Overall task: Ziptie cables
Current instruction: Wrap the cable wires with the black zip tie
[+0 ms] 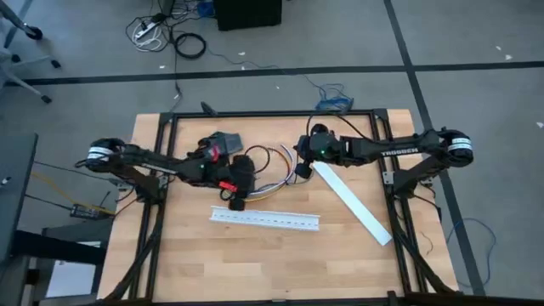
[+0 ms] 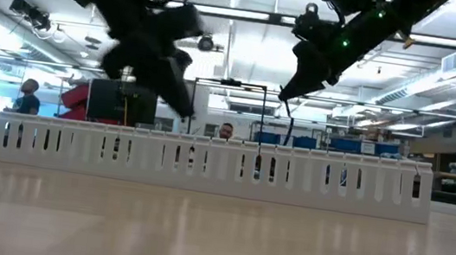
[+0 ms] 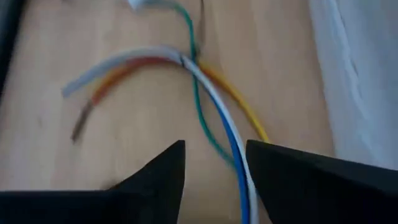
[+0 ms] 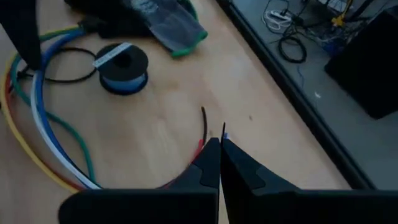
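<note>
Ziptie held by its tail, left gripper poised over the cables

Channel fills the near foreground of the low view: a white slotted strip lying flat across the front of the table, clear of the work. Its position looks incidental to this step.

Cables lie fanned in loose arcs on the wood behind it, between the two arms. In the left wrist view white, blue, green, yellow, orange and grey strands cross at one spot and then spread, so the bunch is not yet gathered.

Left gripper hangs just above them, fingers parted, nothing between them; blue and white strands run into the gap. Judgement: it is lined up to pinch the strands together.

Right gripper sits at the cables' far end, fingers pressed together. A thin black strand emerges right at the tips, so it appears to be pinching the ziptie's tail; the contact itself is hidden.

Ziptie: its thin black tail shows at the right gripper's tips.

Spool of blue wire and a grey cloth rest beyond the cables. A white flat strip lies diagonally at the right.

Surface: pale wood, black frame. Room: grey floor with loose cords, bright ceiling lights, people in the distance.
</note>
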### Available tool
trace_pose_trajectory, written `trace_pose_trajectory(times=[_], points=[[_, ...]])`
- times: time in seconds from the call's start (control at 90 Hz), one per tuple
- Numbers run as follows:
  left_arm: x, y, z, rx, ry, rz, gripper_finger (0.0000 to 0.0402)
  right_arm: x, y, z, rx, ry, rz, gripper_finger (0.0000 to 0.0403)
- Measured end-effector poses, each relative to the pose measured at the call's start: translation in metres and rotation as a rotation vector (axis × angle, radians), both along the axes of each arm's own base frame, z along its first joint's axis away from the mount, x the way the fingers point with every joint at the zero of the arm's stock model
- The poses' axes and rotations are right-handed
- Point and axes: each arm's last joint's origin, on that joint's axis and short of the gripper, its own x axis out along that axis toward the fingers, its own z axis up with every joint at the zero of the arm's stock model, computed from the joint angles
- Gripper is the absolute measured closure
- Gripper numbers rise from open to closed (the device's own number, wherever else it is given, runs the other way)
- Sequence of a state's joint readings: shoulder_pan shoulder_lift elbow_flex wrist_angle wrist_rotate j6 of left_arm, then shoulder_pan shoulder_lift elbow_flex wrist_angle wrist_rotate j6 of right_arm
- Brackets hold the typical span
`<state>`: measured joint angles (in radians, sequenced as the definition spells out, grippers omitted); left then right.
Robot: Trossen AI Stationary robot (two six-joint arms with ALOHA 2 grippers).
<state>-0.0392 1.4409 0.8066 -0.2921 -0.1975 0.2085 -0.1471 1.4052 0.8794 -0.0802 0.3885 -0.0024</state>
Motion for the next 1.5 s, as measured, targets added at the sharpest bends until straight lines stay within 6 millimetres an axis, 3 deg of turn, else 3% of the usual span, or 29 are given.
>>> trace_pose_trajectory(times=[0.222, 0.567, 0.911, 1.133, 1.5], points=[[-0.03, 0.003, -0.009, 0.109, 0.296, 0.082, 0.024, 0.001, 0.001, 0.0, 0.031, -0.015, 0.038, 0.0403], [-0.046, 0.003, -0.013, 0.121, 0.463, 0.077, 0.024, 0.001, 0.002, 0.0, 0.045, -0.019, 0.062, 0.0403], [-0.04, 0.003, -0.032, 0.258, 0.604, -0.215, 0.024, 0.001, 0.002, 0.0, 0.042, -0.017, 0.064, 0.0403], [-0.033, 0.006, -0.048, 0.387, 0.673, -0.23, 0.024, 0.001, 0.002, 0.0, 0.032, -0.01, 0.072, 0.0403], [-0.029, 0.006, -0.06, 0.399, 0.717, -0.252, 0.0258, 0.001, 0.002, 0.0, 0.03, -0.009, 0.073, 0.0403]])
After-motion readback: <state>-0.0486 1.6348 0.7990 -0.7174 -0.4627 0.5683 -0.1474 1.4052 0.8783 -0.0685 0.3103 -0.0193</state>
